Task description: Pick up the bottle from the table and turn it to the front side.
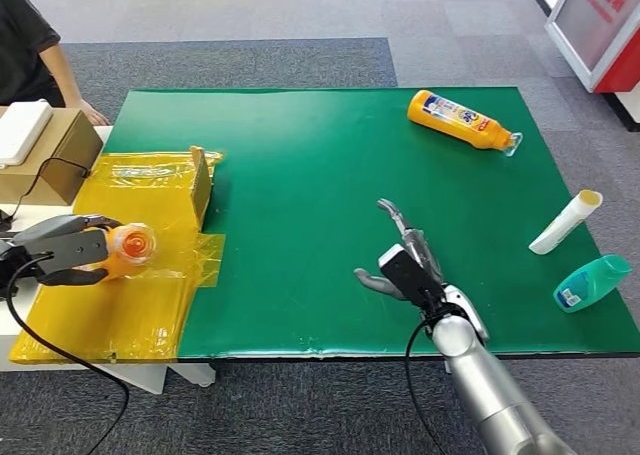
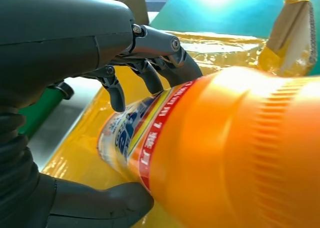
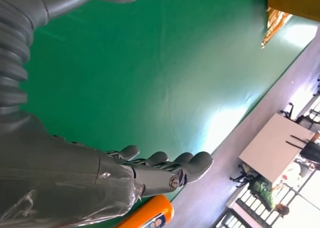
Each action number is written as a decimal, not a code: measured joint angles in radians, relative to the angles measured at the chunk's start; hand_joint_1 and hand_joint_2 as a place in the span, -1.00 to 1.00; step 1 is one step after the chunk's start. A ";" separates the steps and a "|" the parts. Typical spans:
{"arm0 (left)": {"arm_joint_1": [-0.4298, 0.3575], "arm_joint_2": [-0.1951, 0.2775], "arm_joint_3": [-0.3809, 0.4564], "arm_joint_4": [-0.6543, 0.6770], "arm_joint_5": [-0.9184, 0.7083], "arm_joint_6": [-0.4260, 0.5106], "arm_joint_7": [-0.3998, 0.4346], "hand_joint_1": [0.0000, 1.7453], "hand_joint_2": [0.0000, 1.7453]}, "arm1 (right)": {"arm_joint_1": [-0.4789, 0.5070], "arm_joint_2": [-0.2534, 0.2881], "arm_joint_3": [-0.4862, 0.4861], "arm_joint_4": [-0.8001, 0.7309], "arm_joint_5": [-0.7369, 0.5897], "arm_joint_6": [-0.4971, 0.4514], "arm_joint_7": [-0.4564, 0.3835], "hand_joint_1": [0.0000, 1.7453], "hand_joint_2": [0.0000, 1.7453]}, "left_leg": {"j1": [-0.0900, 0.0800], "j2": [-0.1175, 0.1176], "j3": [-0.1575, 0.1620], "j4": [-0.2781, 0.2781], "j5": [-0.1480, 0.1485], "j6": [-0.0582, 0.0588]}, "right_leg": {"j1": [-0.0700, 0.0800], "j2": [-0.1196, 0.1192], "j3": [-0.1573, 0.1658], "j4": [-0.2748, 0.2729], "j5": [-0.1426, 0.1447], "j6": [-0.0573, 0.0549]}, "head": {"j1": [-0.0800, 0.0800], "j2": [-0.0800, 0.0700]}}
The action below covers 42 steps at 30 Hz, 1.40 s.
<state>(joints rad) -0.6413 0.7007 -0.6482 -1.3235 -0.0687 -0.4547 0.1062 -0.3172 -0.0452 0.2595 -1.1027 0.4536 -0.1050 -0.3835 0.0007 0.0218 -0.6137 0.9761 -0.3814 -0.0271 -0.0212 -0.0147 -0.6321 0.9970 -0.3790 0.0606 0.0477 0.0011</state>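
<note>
My left hand [image 1: 64,248] grips an orange bottle [image 1: 128,246] above the yellow taped sheet [image 1: 113,310] at the table's left end, its orange cap end pointing right. Up close, the fingers [image 2: 151,72] and thumb wrap the bottle [image 2: 226,153] around its printed label. My right hand [image 1: 407,260] hovers open over the green mat [image 1: 302,175] near the front edge, holding nothing; its fingers [image 3: 170,165] are spread above the mat [image 3: 132,62]. A second orange bottle [image 1: 460,120] lies on its side at the far right of the mat.
A white tube [image 1: 566,222] and a teal bottle [image 1: 592,282] lie at the mat's right edge. A yellow-taped cardboard box [image 1: 200,180] stands beside the yellow sheet. Another box [image 1: 49,150] with a white object sits far left, and a person's arm [image 1: 72,90] rests near it.
</note>
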 joint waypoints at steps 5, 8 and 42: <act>-0.020 -0.056 0.000 0.054 -0.028 0.000 -0.020 1.00 1.00 | -0.015 0.009 0.003 0.006 -0.004 0.000 -0.003 -1.00 1.00 | 0.000 0.000 0.000 0.000 0.000 0.000 | 0.000 0.000 0.000 0.000 0.001 0.000 | 0.000 0.000; -0.027 -0.072 0.000 0.073 -0.032 0.000 -0.021 1.00 1.00 | -0.017 0.011 0.003 0.008 -0.004 0.000 -0.003 -1.00 1.00 | 0.000 0.000 0.000 0.000 0.000 0.000 | 0.000 0.000 0.000 0.000 0.001 0.000 | 0.000 0.000; -0.128 -0.327 -0.057 0.393 -0.151 0.142 -0.106 -1.00 1.00 | -0.045 0.029 0.017 0.048 -0.016 0.005 -0.005 -1.00 1.00 | 0.000 -0.001 0.000 0.000 0.001 0.001 | 0.000 -0.001 0.000 0.000 0.001 0.000 | 0.000 0.000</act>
<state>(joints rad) -0.7689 0.3741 -0.7052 -0.9307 -0.2198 -0.3122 0.0007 -0.3619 -0.0164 0.2770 -1.0552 0.4380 -0.0997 -0.3887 0.0005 0.0211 -0.6139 0.9762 -0.3805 -0.0263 -0.0213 -0.0161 -0.6319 0.9970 -0.3776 0.0601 0.0477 0.0011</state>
